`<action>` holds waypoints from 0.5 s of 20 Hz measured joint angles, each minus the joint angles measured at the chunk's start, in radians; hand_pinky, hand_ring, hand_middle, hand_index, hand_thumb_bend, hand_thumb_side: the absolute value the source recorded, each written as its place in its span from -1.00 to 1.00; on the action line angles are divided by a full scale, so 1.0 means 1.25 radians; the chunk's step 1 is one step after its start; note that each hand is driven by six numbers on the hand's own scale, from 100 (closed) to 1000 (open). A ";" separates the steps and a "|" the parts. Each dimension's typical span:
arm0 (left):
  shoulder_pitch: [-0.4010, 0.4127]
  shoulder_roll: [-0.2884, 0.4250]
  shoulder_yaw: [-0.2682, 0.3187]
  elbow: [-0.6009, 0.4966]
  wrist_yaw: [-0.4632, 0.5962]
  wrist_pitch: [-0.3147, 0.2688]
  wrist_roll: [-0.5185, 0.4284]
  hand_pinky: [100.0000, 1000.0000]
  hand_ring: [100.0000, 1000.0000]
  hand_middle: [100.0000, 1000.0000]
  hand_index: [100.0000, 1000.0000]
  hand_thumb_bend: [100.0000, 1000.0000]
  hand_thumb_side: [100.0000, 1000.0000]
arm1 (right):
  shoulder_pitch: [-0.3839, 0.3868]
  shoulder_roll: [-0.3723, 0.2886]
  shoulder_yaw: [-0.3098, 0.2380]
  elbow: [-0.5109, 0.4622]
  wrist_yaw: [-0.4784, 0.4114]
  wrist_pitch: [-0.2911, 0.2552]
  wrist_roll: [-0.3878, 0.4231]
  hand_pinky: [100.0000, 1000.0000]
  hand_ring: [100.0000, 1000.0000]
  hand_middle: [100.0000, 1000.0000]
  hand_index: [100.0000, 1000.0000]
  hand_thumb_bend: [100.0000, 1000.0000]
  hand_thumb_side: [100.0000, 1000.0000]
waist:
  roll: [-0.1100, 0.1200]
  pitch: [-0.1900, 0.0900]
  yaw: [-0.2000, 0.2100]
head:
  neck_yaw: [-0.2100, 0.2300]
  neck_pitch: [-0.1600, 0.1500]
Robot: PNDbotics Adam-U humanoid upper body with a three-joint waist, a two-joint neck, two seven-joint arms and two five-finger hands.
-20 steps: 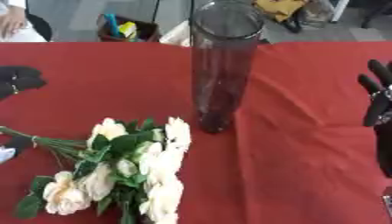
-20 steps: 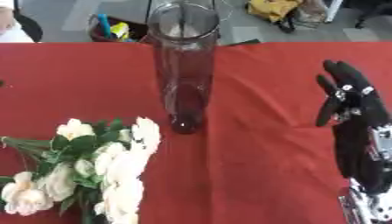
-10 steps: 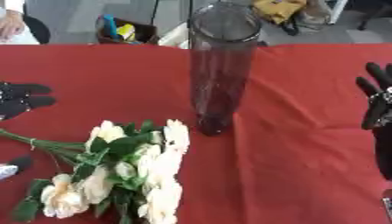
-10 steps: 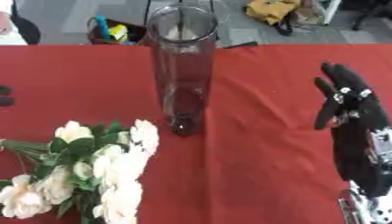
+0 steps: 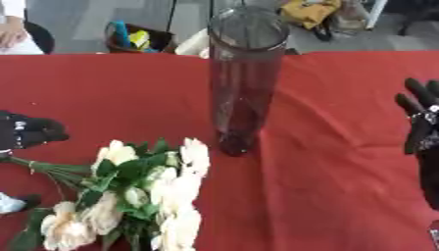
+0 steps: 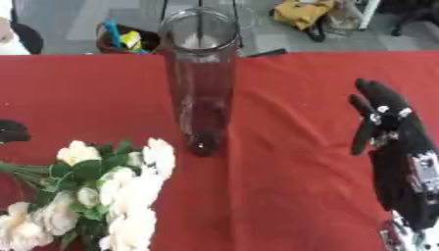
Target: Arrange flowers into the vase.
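One tall clear vase (image 5: 244, 83) stood upright near the middle of the red tablecloth (image 5: 334, 186). A bunch of cream flowers (image 5: 141, 196) lay on the cloth to its near left, blooms nearest, stems pointing left. The left hand (image 5: 26, 135) hovered open around the stems, fingers beyond them and thumb on the near side. The right hand (image 6: 386, 122) stood at the right, fingers straight, holding nothing.

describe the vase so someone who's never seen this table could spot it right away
Start from the red tablecloth that covers the whole table. Near its middle, toward the far edge, stands the vase: a tall, clear glass cylinder, upright and empty, with an open round mouth. It is the only standing thing there; the white flowers lie flat to its near left, apart from its base.
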 measured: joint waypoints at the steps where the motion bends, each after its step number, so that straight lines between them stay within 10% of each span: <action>1: -0.001 -0.003 -0.004 0.007 -0.007 -0.005 0.005 0.33 0.62 0.84 1.00 -0.20 -0.07 | -0.002 0.001 0.000 0.000 0.000 0.001 0.001 0.95 1.00 -0.57 0.84 -1.00 1.00 | 0.000 0.001 0.000 | 0.001 -0.001; 10: -0.015 -0.036 -0.037 0.077 -0.071 -0.036 0.061 0.30 0.59 0.81 1.00 -0.28 -0.07 | -0.004 0.004 0.004 0.000 0.002 0.002 0.002 0.95 1.00 -0.58 0.84 -1.00 1.00 | 0.000 0.006 -0.002 | 0.006 -0.007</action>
